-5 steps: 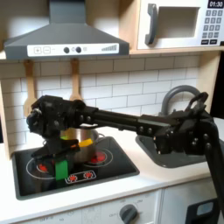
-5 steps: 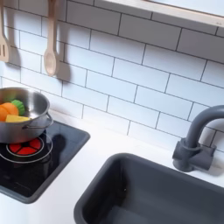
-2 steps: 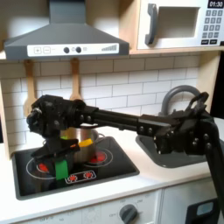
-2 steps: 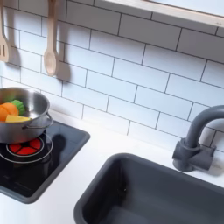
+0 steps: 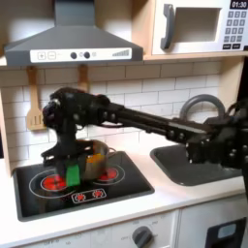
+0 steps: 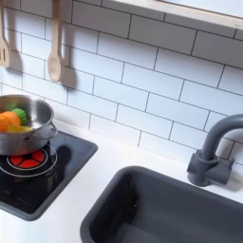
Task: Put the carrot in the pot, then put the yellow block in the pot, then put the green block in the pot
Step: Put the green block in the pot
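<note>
Microwave [image 5: 199, 26], range hood [image 5: 70, 41], faucet [image 6: 214, 149], sink [image 6: 176, 209]

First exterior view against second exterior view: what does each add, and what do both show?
First exterior view: the arm, its gripper at the green block, plus the hood and microwave. Second exterior view: the carrot lying inside the pot. Both exterior views: the pot, stove, sink and faucet.

The first exterior view looks straight at the kitchen from farther back. The second exterior view sits closer, looking down. Both show the stove [image 5: 82, 189] [image 6: 38, 180].
</note>
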`<state>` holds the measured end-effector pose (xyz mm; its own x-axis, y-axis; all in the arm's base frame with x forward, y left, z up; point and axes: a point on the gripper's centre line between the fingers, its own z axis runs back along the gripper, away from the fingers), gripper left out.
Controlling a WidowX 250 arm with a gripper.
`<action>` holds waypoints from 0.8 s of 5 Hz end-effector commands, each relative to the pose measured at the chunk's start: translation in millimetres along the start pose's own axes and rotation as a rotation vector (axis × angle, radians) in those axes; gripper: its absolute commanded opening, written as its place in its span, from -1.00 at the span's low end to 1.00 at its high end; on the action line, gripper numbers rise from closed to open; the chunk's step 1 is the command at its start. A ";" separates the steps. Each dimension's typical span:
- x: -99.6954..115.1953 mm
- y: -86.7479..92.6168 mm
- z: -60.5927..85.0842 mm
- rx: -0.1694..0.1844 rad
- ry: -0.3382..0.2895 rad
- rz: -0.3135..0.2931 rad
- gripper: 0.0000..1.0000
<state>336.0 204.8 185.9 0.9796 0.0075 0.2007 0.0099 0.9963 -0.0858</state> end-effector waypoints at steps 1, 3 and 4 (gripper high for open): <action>8.0 -14.6 8.6 0.026 -0.007 -0.025 -1.00; 33.6 -43.1 26.5 0.022 -0.019 0.040 -1.00; 43.7 -52.5 34.5 0.051 -0.034 0.052 -1.00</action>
<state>370.7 158.7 229.7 0.9729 0.0662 0.2214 -0.0567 0.9972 -0.0489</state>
